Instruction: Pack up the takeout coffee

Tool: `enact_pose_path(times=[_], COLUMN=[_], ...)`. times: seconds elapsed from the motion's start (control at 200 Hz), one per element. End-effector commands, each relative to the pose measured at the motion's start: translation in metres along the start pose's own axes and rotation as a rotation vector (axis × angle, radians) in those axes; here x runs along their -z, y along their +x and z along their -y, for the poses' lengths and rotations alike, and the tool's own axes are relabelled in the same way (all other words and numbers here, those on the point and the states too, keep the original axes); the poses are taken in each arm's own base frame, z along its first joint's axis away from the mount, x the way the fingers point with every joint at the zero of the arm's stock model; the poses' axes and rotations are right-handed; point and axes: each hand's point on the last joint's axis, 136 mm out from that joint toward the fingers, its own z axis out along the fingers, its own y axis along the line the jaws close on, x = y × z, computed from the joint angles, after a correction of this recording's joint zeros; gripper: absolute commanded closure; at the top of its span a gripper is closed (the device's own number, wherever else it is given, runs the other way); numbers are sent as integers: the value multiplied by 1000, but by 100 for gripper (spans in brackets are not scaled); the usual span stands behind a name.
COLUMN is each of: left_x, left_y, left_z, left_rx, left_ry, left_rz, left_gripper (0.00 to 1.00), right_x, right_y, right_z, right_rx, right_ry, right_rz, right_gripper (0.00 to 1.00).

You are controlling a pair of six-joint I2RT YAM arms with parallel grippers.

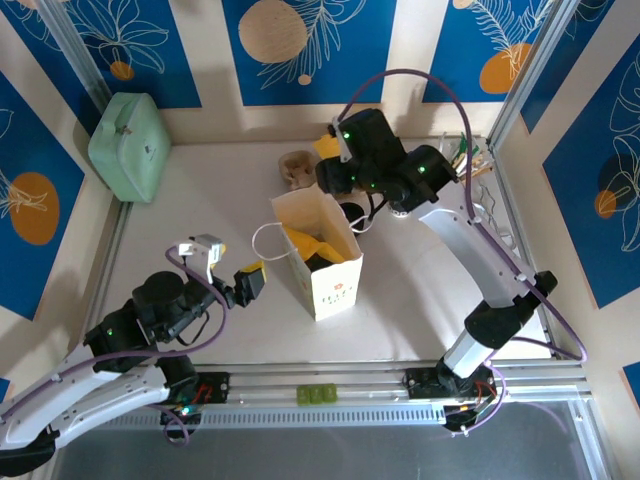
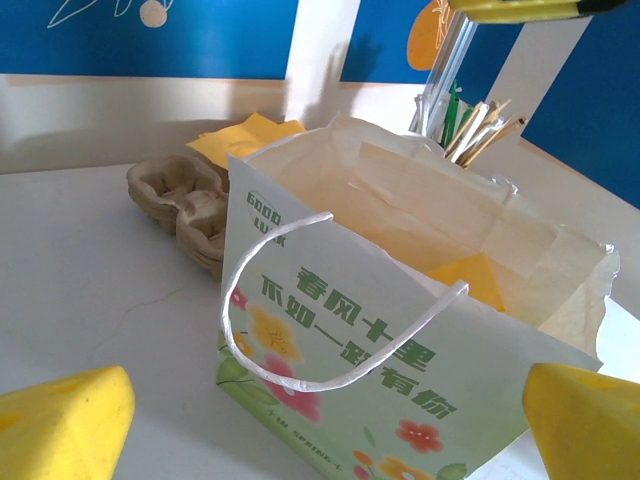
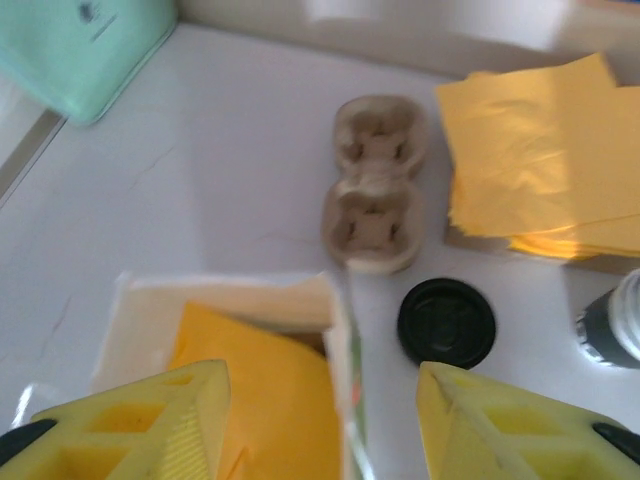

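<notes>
The takeout coffee (image 3: 446, 322) stands on the table just right of the paper bag (image 3: 340, 330); from above I see its round black lid. In the top view the coffee (image 1: 352, 213) sits by the bag's (image 1: 330, 285) far right side. My right gripper (image 3: 325, 430) hovers open over the bag's right wall, with nothing between its yellow fingers. A yellow napkin (image 3: 270, 400) lies inside the bag. My left gripper (image 2: 325, 430) is wide open, facing the bag's (image 2: 400, 360) printed side and its white handle (image 2: 300, 380), without touching them.
A two-cup pulp carrier lies beyond the bag. A pile of yellow napkins (image 3: 545, 150) and a dark white-rimmed cup stack (image 3: 612, 325) are at the right. A mint-green case (image 1: 128, 145) stands at the far left. A holder of straws and sticks (image 2: 465, 115) is behind the bag.
</notes>
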Motion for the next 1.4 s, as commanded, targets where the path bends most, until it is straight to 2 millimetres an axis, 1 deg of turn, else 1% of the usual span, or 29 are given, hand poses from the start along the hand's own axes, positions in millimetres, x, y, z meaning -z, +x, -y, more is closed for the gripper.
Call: enact_pose_path(times=[0.0, 0.06, 0.16, 0.24, 0.315, 0.37, 0.515, 0.57, 0.76, 0.805, 0.94, 1.05, 1.216, 1.396], left_x=[4, 3, 3, 3, 3, 4, 12, 14, 16, 17, 19, 19, 18, 16], left_y=[-4, -3, -3, -2, 0, 1, 6, 8, 12, 12, 12, 12, 13, 16], left_z=[-2, -2, -8, -11, -17, -24, -55, -62, -70, -72, -74, -74, -73, -72], left_rx=[-9, -12, -14, -15, -12, -8, -1, -6, -20, -23, -32, -33, -33, -30], left_ry=[-10, -16, -50, -70, -101, -142, -318, -361, -405, -412, -422, -421, -420, -411], left_rz=[10, 4, -4, -7, -12, -15, -29, -33, -41, -40, -41, -42, -42, -44], left_gripper=[1, 1, 1, 1, 1, 1, 1, 1, 1, 1, 1, 1, 0, 1], right_x=[-1, -8, -27, -47, -64, -80, -119, -134, -184, -195, -220, -236, -255, -276], right_y=[-31, -36, -42, -42, -42, -38, -27, -21, -4, 0, 9, 15, 21, 32], right_z=[27, 35, 51, 64, 76, 82, 93, 96, 105, 107, 112, 117, 128, 143], right_rx=[-58, -71, -78, -90, -118, -127, -123, -127, -147, -154, -162, -168, -184, -209], right_ry=[65, 74, 100, 124, 143, 151, 186, 189, 191, 197, 215, 229, 249, 259], right_rz=[105, 114, 107, 82, 58, 30, -38, -66, -142, -161, -194, -207, -214, -235], right_gripper=[47, 46, 45, 44, 41, 40, 38, 38, 38, 36, 34, 34, 34, 34])
